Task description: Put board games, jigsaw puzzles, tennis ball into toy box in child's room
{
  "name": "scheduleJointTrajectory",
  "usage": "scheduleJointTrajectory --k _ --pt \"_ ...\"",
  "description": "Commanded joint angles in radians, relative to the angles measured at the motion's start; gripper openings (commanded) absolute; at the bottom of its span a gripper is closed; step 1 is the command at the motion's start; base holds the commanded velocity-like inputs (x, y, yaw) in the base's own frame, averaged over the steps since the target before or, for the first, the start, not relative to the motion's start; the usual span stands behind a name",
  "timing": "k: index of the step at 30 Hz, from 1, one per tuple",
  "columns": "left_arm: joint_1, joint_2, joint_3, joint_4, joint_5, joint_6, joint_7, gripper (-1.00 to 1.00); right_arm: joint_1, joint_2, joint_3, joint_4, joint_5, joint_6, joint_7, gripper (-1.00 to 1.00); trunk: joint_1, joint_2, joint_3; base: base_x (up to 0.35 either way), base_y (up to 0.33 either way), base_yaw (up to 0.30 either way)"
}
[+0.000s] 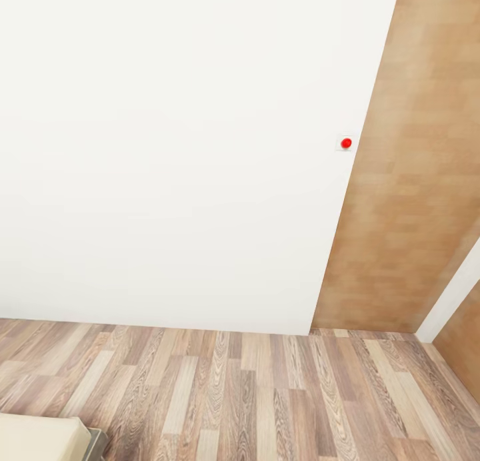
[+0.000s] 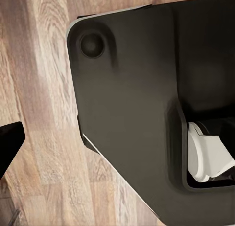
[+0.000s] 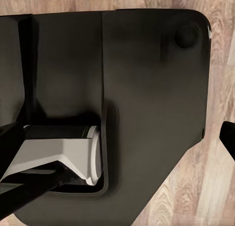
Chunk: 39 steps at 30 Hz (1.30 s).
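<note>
The board games, jigsaw puzzles, tennis ball, toy box and table are out of view. A beige mattress corner of the bed (image 1: 39, 437) on its grey base juts into the head view's lower left. My left gripper (image 2: 117, 147) hangs over my black base (image 2: 132, 103). One dark fingertip (image 2: 10, 144) sits at the picture's edge, and nothing is between the fingers. My right gripper (image 3: 117, 138) hangs the same way over the base (image 3: 147, 89). Its fingertip (image 3: 228, 139) is at the far edge, and it holds nothing.
A plain white wall (image 1: 173, 148) stands close ahead, meeting the wood-plank floor (image 1: 253, 394). A small red-buttoned switch (image 1: 345, 142) sits near the wall's right end. Wood-panelled surfaces (image 1: 407, 201) lie to the right, with a white strip (image 1: 453, 294) beyond.
</note>
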Motion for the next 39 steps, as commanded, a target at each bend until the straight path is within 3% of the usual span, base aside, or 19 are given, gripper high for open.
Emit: scheduleJointTrajectory --k 1,17,22,29,39 --pt "0.000 0.000 -0.006 -0.001 -0.003 -0.002 0.001 1.00 0.000 0.000 -0.002 0.001 0.000 -0.005 0.000 1.00 0.001 -0.002 -0.002 0.000 0.000 0.000" --pt "0.000 0.000 -0.006 -0.001 -0.003 0.002 0.004 1.00 0.000 -0.001 -0.002 0.001 -0.001 -0.005 -0.003 1.00 0.001 -0.002 -0.002 0.000 0.000 0.000" --pt "0.000 -0.001 -0.005 0.000 -0.003 0.007 0.030 1.00 0.000 -0.001 -0.002 0.001 -0.001 -0.004 -0.006 1.00 0.001 -0.002 -0.002 0.000 0.000 0.000" --pt "0.000 -0.003 0.003 0.000 0.000 0.008 0.127 1.00 0.000 -0.001 -0.002 0.001 -0.004 -0.002 -0.009 1.00 0.001 -0.002 -0.002 0.000 0.000 0.000" --pt "0.000 -0.005 0.005 0.000 0.002 0.003 0.181 1.00 0.000 -0.004 -0.007 0.001 -0.101 -0.001 -0.010 1.00 0.001 -0.002 -0.002 0.000 0.000 0.000"
